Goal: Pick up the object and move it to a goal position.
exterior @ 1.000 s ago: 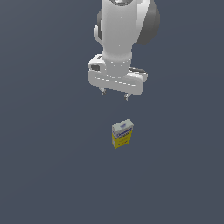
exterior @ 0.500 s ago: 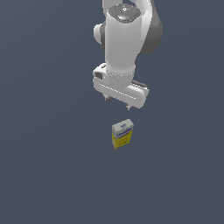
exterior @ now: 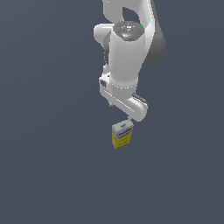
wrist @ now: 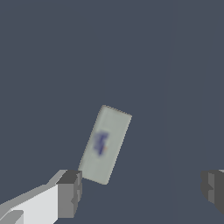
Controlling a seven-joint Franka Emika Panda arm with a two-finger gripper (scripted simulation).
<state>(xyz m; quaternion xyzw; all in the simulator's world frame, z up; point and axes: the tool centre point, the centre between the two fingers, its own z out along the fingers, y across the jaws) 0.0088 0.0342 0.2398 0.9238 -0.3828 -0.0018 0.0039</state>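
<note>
The object, a small carton (exterior: 122, 134) with a yellow lower body and a white-grey top with blue lettering, stands upright on the dark grey floor. In the wrist view I see its pale top (wrist: 105, 144) from above with a blue mark, skewed to the fingers' line. My gripper (exterior: 124, 114) hangs just above and slightly behind the carton, mostly hidden by the white hand. In the wrist view the gripper (wrist: 142, 189) is open wide, with one dark fingertip (wrist: 70, 194) beside the carton's end and the other fingertip (wrist: 213, 188) far off. It holds nothing.
The white arm (exterior: 127, 57) rises behind the carton in the exterior view. A flat dark grey floor (exterior: 52, 166) lies all round. No goal marker shows.
The arm has swung down toward the carton and rotated its hand. The carton has not moved.
</note>
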